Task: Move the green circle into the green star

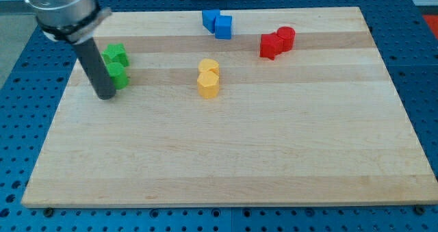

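Green pair at the worktop's left edge

Green circle (118, 75) sits near the view's left edge of the worktop (226, 157), touching the green star (115, 54) just above it. My tip (107, 95) stands just left of and below the circle, against its side. There is no gripper, only the rod, holding nothing. Two yellow blocks (208, 78) huddle at centre. Two blue blocks (217, 22) lie at the view's top, two red blocks (276, 42) to their right.

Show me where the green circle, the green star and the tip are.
green circle (119, 75), camera view, its top face.
green star (116, 53), camera view, its top face.
my tip (106, 95), camera view, the rod's lower end.
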Controlling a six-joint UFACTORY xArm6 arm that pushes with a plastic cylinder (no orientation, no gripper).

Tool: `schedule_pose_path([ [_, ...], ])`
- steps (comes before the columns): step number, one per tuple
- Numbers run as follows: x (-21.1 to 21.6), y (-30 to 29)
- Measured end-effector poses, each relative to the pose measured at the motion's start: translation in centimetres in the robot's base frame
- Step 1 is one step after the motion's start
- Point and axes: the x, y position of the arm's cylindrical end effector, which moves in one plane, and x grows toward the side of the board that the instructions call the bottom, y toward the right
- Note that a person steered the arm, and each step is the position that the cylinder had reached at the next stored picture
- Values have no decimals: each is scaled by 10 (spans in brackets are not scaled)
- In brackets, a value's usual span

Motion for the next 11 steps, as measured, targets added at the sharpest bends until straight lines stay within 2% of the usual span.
schedule_pose_path([
  [2, -14, -6],
  [3, 10, -3],
  [4, 7, 12],
  [6, -44, 0],
  [7, -50, -7],
  [8, -35, -24],
  [9, 21, -10],
  [10, 89, 66],
  [11, 123, 189],
])
